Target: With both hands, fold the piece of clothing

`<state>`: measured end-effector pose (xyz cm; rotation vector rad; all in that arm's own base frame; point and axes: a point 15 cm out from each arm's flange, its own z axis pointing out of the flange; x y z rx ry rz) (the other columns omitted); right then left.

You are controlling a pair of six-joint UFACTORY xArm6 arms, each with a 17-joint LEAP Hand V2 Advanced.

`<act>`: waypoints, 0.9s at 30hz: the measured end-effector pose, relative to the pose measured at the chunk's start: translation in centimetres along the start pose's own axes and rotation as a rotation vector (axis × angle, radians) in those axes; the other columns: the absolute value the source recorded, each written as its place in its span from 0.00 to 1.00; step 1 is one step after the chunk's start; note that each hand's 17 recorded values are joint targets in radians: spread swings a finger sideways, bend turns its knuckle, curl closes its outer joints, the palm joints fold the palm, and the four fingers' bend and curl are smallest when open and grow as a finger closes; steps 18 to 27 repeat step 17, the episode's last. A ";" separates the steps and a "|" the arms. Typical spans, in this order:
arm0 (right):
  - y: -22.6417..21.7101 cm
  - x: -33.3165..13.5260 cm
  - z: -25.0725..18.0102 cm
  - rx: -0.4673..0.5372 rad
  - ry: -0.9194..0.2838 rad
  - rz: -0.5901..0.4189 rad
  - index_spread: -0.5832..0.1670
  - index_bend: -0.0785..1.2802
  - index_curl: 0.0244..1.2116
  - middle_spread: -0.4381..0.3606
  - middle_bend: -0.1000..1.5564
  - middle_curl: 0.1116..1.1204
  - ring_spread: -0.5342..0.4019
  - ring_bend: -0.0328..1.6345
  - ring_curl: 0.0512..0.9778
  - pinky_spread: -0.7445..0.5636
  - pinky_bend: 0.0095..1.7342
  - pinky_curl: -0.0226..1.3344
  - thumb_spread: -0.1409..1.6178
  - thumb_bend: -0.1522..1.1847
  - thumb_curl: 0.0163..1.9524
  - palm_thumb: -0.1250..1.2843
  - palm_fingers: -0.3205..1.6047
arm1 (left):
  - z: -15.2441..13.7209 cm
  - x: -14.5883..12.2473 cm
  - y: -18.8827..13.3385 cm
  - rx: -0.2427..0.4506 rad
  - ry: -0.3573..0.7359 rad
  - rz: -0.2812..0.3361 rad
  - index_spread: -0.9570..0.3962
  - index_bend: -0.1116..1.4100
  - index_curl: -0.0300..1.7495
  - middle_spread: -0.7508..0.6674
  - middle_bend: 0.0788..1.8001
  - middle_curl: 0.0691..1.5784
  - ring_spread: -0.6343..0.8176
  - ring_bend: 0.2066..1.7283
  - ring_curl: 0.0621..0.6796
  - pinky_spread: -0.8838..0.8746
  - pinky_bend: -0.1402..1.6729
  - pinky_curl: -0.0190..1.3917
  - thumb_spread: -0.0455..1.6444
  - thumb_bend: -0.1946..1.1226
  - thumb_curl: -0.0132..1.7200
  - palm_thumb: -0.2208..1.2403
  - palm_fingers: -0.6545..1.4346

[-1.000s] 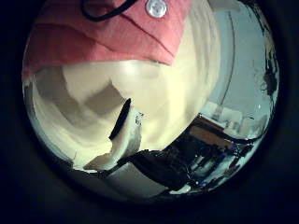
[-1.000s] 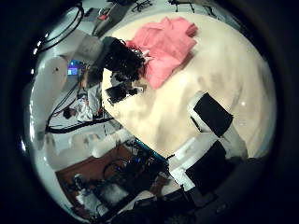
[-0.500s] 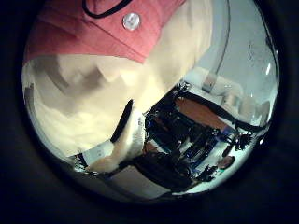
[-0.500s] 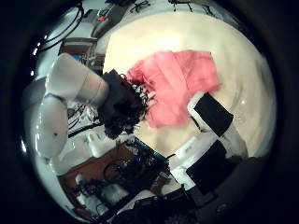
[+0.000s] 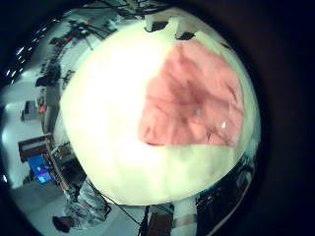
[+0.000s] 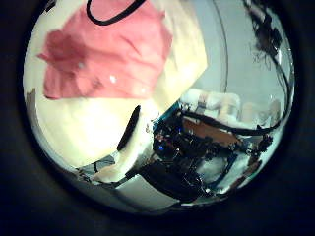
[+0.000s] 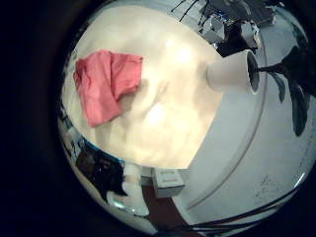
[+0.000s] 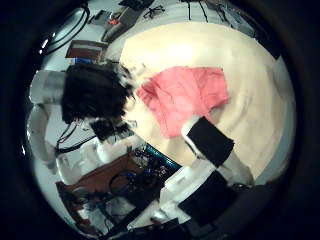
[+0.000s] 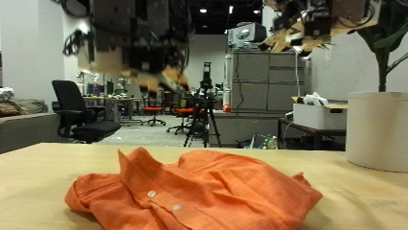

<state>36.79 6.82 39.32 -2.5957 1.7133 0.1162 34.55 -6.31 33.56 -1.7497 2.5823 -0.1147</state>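
An orange buttoned shirt (image 9: 192, 196) lies crumpled and partly folded on the tan table (image 9: 38, 168). My left hand (image 9: 141, 43) hangs high above the shirt, fingers loose and holding nothing. My right hand (image 9: 312, 24) is also raised, above the table's side by the pot, fingers spread and empty. The shirt lies flat on the table in the left little finger side palm view (image 5: 192, 98), the left thumb side palm view (image 6: 103, 54), the right little finger side palm view (image 7: 104, 81) and the right thumb side palm view (image 8: 185, 95). That last view shows the left hand (image 8: 95, 95) beside the shirt.
A tall white pot (image 9: 379, 129) with a plant stands on the table near my right hand; it also shows in the right little finger side palm view (image 7: 232, 71). Office chairs and cabinets stand beyond the table's far edge.
The left hand has pulled up and away from the shirt, which was close under its palm and now looks much smaller. The right palm camera has also shifted.
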 end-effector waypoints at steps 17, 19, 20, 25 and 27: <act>10.5 4.2 3.1 -0.061 0.149 0.096 0.31 0.18 0.24 0.63 0.17 0.19 0.78 0.17 0.21 0.79 0.15 0.24 0.82 0.10 0.14 0.31 0.24 | -1.8 -2.7 9.4 0.004 -0.033 -0.253 0.78 0.18 0.19 0.70 0.06 0.17 0.76 0.13 0.28 0.77 0.19 0.24 0.73 0.13 0.16 0.38 0.35; 10.5 4.2 3.1 -0.061 0.149 0.096 0.31 0.18 0.24 0.63 0.17 0.19 0.78 0.17 0.21 0.79 0.15 0.24 0.82 0.10 0.14 0.31 0.24 | -1.8 -2.7 9.4 0.004 -0.033 -0.253 0.78 0.18 0.19 0.70 0.06 0.17 0.76 0.13 0.28 0.77 0.19 0.24 0.73 0.13 0.16 0.38 0.35; 10.5 4.2 3.1 -0.061 0.149 0.096 0.31 0.18 0.24 0.63 0.17 0.19 0.78 0.17 0.21 0.79 0.15 0.24 0.82 0.10 0.14 0.31 0.24 | -1.8 -2.7 9.4 0.004 -0.033 -0.253 0.78 0.18 0.19 0.70 0.06 0.17 0.76 0.13 0.28 0.77 0.19 0.24 0.73 0.13 0.16 0.38 0.35; 10.5 4.2 3.1 -0.061 0.149 0.096 0.31 0.18 0.24 0.63 0.17 0.19 0.78 0.17 0.21 0.79 0.15 0.24 0.82 0.10 0.14 0.31 0.24 | -1.8 -2.7 9.4 0.004 -0.033 -0.253 0.78 0.18 0.19 0.70 0.06 0.17 0.76 0.13 0.28 0.77 0.19 0.24 0.73 0.13 0.16 0.38 0.35; 10.5 4.2 3.1 -0.061 0.149 0.096 0.31 0.18 0.24 0.63 0.17 0.19 0.78 0.17 0.21 0.79 0.15 0.24 0.82 0.10 0.14 0.31 0.24 | -1.8 -2.7 9.4 0.004 -0.033 -0.253 0.78 0.18 0.19 0.70 0.06 0.17 0.76 0.13 0.28 0.77 0.19 0.24 0.73 0.13 0.16 0.38 0.35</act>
